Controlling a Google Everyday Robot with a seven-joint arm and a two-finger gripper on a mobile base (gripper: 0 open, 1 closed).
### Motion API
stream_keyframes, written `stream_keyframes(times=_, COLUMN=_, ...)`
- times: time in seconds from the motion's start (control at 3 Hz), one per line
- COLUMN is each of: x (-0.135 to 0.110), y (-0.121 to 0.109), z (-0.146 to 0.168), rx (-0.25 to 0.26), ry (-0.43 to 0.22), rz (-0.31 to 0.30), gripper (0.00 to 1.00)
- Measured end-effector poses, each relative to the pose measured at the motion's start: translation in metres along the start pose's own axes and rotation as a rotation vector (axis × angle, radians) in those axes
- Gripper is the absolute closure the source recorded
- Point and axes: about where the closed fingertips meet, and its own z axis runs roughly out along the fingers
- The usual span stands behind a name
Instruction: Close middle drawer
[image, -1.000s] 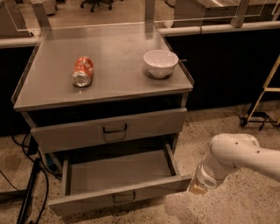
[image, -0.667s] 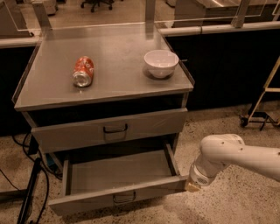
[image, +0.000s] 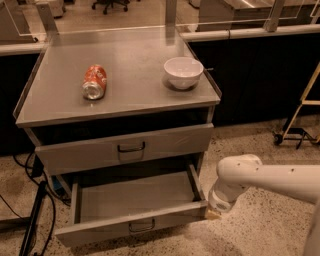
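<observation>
The middle drawer (image: 135, 199) is pulled far out of the grey steel cabinet. It is a long shallow empty tray with a slim flat front (image: 100, 231) and a small dark loop handle (image: 141, 227). My gripper (image: 212, 214) is low at the right end of that front, touching or almost touching its corner. My white arm (image: 265, 177) reaches in from the right. Above it, the drawer with the taller front (image: 90, 155) stands slightly out. The lowest drawer is hidden under the open one.
On the cabinet top (image: 135, 95) lie a crushed red soda can (image: 94, 81) and a white bowl (image: 183, 72). Black cables (image: 35, 220) run down on the left. A yellow stand's leg (image: 300, 107) is at the right. The floor is speckled.
My arm has moved left and a little down, bringing the gripper from beside the drawer to the right corner of its front. The drawer has not visibly moved.
</observation>
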Motion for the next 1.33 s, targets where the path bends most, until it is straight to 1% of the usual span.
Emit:
stream_keyframes(times=0.33, x=0.003, y=0.005, z=0.028, rx=-0.012, ry=0.017, rz=0.022, gripper=1.00)
stream_keyframes(times=0.67, x=-0.009, y=-0.011, z=0.040, rx=0.019, ry=0.016, rz=0.022, gripper=1.00)
stream_keyframes(times=1.0, x=-0.025, y=-0.030, z=0.041, rx=0.063, ry=0.018, rz=0.009, gripper=1.00)
stream_keyframes(times=1.33, x=-0.038, y=-0.045, z=0.040, rx=0.088, ry=0.020, rz=-0.007, gripper=1.00)
